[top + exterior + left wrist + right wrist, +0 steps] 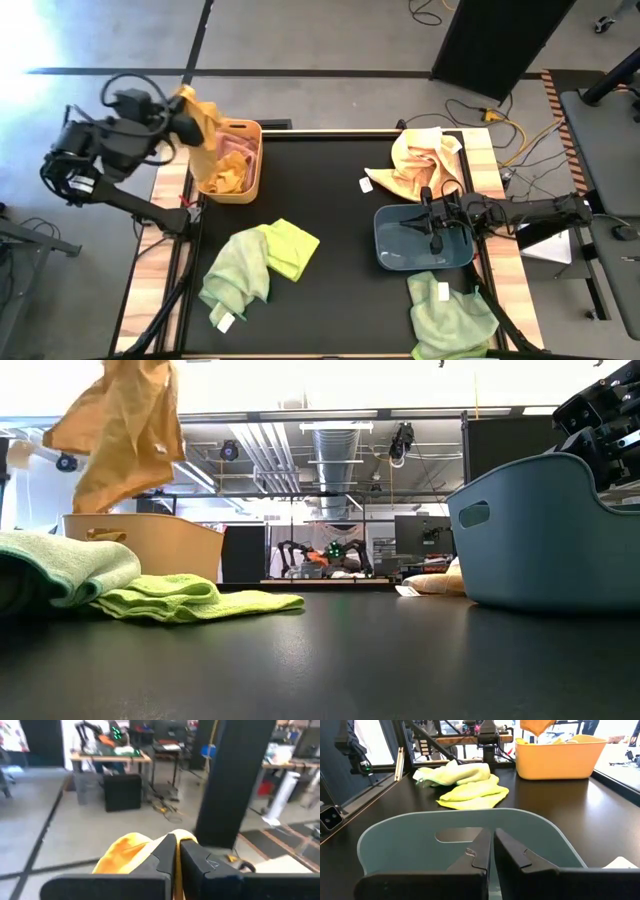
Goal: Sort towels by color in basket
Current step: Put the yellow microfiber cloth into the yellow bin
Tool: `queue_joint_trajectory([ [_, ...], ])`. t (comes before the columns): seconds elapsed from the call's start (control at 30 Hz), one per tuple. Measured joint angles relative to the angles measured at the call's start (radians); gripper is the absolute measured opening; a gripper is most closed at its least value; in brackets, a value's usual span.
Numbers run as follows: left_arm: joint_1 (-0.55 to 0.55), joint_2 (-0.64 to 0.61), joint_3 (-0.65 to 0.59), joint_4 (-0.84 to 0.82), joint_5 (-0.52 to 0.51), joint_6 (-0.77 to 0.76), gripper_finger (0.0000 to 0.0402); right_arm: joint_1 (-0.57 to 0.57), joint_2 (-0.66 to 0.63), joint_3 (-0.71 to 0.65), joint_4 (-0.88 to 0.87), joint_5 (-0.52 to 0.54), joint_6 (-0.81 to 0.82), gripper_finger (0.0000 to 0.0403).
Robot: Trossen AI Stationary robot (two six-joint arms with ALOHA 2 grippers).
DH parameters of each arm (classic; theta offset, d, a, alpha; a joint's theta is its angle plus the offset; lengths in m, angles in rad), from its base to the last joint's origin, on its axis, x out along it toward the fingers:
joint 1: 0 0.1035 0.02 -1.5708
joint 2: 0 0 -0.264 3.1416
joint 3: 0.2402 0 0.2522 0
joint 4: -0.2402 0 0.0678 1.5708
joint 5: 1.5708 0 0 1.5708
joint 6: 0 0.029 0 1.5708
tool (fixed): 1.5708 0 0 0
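My left gripper [185, 100] is shut on a mustard orange towel [125, 430] high over the far-left corner. The towel hangs above the yellow basket [250, 185], which holds pink and mustard towels [228, 168]. My right gripper [492, 851] is shut, level over the inside of the blue-grey basket [400, 255] at the right. Two light green towels [262, 258] lie in a heap on the table's near left. Another green towel [450, 315] lies at the near right. A pale peach towel [420, 160] lies at the far right. My left gripper pinches the mustard towel at its top [131, 851] between the two fingers; bunched cloth bulges round them, and which edge or how many layers I cannot tell. The towel hangs slack below the gripper, its lower end [537, 726] clear above the yellow basket's rim. My right gripper: I cannot tell whether its shut fingers touch the blue-grey basket; the near wall is hidden under them.
The table's black middle [340, 230] lies between the two baskets. White tags show on the green towels [226, 322] and the peach towel [366, 184]. Cables and a dark cabinet stand beyond the table's far right.
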Motion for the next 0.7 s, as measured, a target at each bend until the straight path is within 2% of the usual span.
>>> queue_joint_trajectory([
  [0.27, 0.083, 0.068, -0.055, 0.028, 0.062, -0.039, 0.0, 0.0, 0.0, 0.0, 0.0, 0.0, 0.0, 0.0013],
  [0.47, 0.227, 0.11, -0.054, 0.028, 0.11, -0.041, 0.0, 0.0, 0.0, 0.0, 0.0, 0.0, 0.0, 0.0013],
  [0.7, 0.409, 0.147, -0.054, -0.099, 0.119, -0.082, 0.0, 0.0, 0.0, 0.0, 0.0, 0.0, 0.0, 0.0013],
])
